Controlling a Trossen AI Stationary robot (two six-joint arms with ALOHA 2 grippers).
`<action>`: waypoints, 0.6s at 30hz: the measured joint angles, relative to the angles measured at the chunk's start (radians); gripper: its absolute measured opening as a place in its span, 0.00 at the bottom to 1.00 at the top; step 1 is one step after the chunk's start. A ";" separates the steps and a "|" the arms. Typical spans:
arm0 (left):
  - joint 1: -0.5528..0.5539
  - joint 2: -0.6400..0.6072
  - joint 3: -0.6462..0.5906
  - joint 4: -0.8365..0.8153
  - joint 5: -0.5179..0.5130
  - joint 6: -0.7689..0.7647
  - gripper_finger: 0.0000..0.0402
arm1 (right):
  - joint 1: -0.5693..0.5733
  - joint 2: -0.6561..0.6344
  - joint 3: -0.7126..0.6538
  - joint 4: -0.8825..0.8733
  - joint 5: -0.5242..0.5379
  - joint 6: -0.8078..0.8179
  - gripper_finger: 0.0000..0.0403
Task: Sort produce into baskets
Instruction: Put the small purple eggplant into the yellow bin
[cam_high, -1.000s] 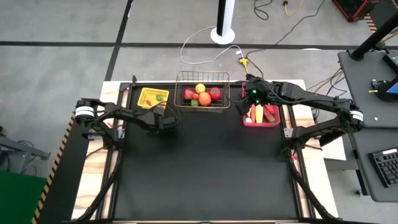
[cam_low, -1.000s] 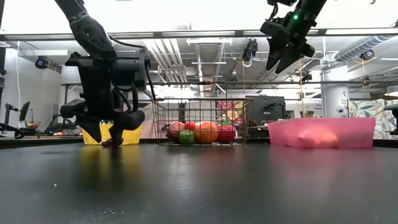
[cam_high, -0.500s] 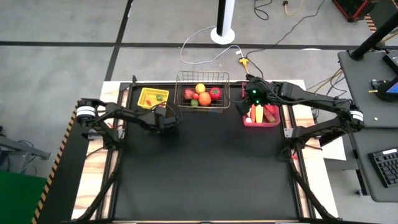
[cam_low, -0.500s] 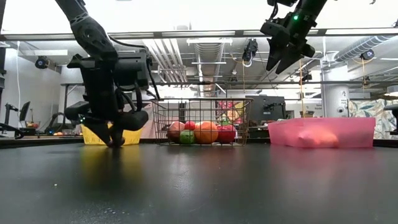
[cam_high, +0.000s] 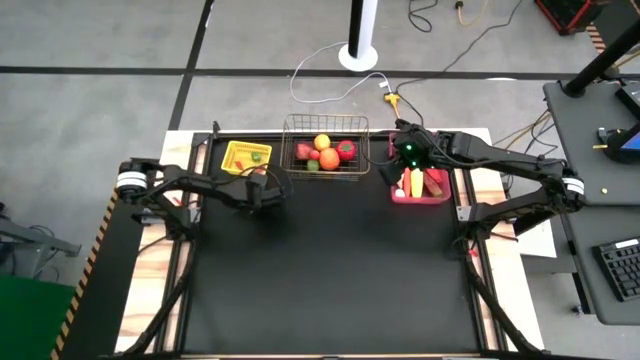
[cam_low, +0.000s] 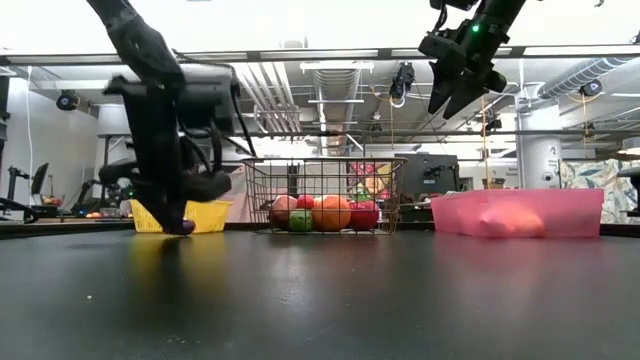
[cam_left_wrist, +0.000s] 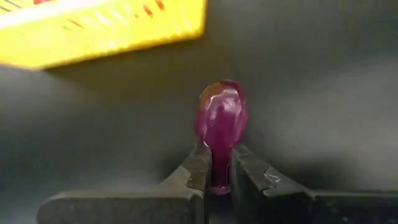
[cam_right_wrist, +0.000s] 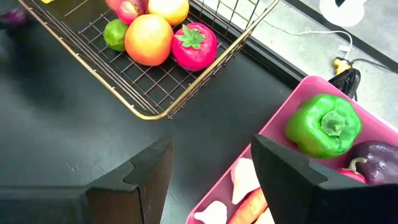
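Note:
A small purple piece of produce (cam_left_wrist: 221, 118) lies on the black table just in front of the yellow tray (cam_high: 246, 157). My left gripper (cam_left_wrist: 219, 180) is shut on it, low over the table (cam_low: 180, 222). The wire basket (cam_high: 326, 152) holds several fruits, among them an orange (cam_right_wrist: 148, 38), a lime (cam_right_wrist: 115, 34) and a red one (cam_right_wrist: 194, 45). The pink bin (cam_high: 420, 186) holds a green pepper (cam_right_wrist: 323, 124) and a purple eggplant (cam_right_wrist: 373, 158). My right gripper (cam_right_wrist: 211, 168) hangs open and high over the pink bin's near-left corner (cam_low: 452, 95). My left gripper pinches the purple piece by its narrow end (cam_left_wrist: 219, 163) between its two fingertips (cam_left_wrist: 200, 174). The fingers point down from above. The rest of the piece sticks out beyond the fingertips, down at the table top (cam_low: 183, 228); whether it still rests there I cannot tell.
The three containers stand in a row along the table's far edge. The large black table top (cam_high: 330, 270) stretches in front of them. Cables and a white stand base (cam_high: 358, 55) lie on the floor beyond the table.
My left gripper has shut its fingers on the purple piece at the table top in front of the yellow tray, and its wrist has come more upright. My right gripper has kept still above the pink bin.

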 joint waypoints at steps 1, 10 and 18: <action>-0.012 -0.018 0.006 -0.028 0.013 0.002 0.05 | 0.000 0.000 0.000 0.000 0.000 0.000 0.52; -0.027 -0.265 0.086 -0.169 -0.040 0.187 0.05 | 0.000 0.000 0.000 0.001 0.001 0.004 0.52; 0.183 -0.405 0.133 -0.172 -0.075 0.464 0.04 | 0.000 0.000 0.000 0.010 0.002 0.013 0.52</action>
